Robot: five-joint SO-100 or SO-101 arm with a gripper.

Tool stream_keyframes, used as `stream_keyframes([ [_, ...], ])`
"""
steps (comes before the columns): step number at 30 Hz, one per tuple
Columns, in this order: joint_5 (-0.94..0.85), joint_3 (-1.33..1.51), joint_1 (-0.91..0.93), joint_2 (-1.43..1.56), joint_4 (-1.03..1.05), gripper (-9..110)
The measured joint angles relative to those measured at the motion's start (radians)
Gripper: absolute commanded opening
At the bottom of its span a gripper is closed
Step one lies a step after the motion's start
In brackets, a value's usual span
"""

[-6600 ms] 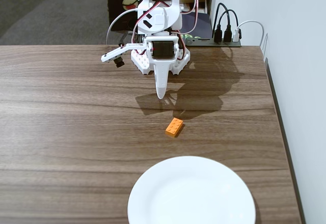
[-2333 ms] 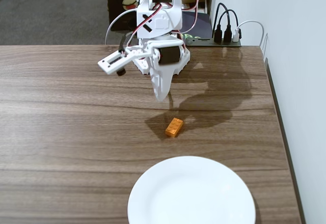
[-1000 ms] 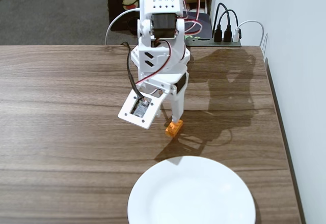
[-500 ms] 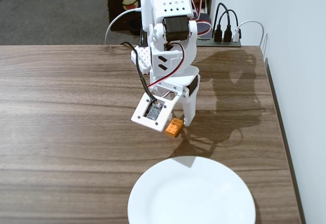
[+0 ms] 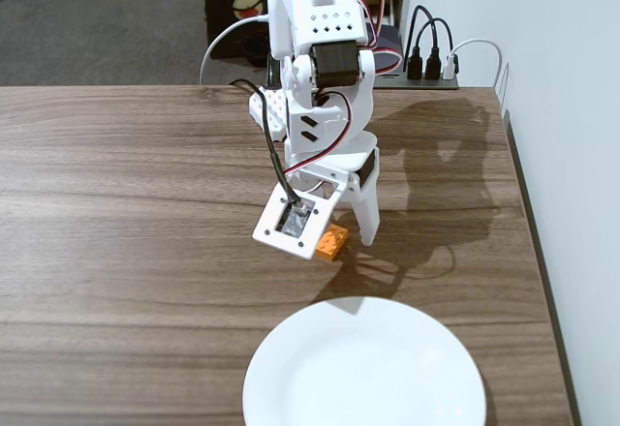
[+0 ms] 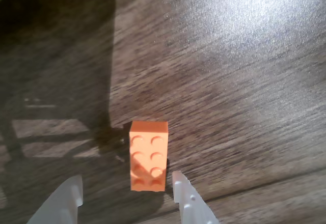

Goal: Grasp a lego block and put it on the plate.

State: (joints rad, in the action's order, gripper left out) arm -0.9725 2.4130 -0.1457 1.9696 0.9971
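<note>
The orange lego block (image 5: 334, 242) lies flat on the wooden table, studs up, a short way behind the white plate (image 5: 363, 368) at the front edge. My gripper (image 5: 339, 246) is lowered over the block and stands open. In the wrist view the block (image 6: 148, 155) sits between the two white fingertips, close to the right fingertip (image 6: 179, 182) and well apart from the left fingertip (image 6: 75, 186). Neither finger touches it. My gripper (image 6: 127, 183) holds nothing. The camera mount hides the block's left end in the fixed view.
The arm's base (image 5: 276, 106) stands at the table's back edge. A power strip with black and white plugs (image 5: 431, 66) sits behind it to the right. A white wall (image 5: 572, 155) runs along the table's right edge (image 5: 528, 213).
Over the earlier frames the arm unfolded from near its base and came down toward the block. In the last half second the gripper moved slightly forward and lower, so its fingers now straddle the block.
</note>
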Motion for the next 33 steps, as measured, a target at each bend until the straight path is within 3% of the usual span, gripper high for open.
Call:
stream_keyframes([
  [19,-0.021,0.012,0.037,-0.055,-0.043,20],
  [26,-0.021,0.012,0.038,-0.061,-0.049,9],
  [33,-0.021,0.011,0.038,-0.063,-0.049,7],
])
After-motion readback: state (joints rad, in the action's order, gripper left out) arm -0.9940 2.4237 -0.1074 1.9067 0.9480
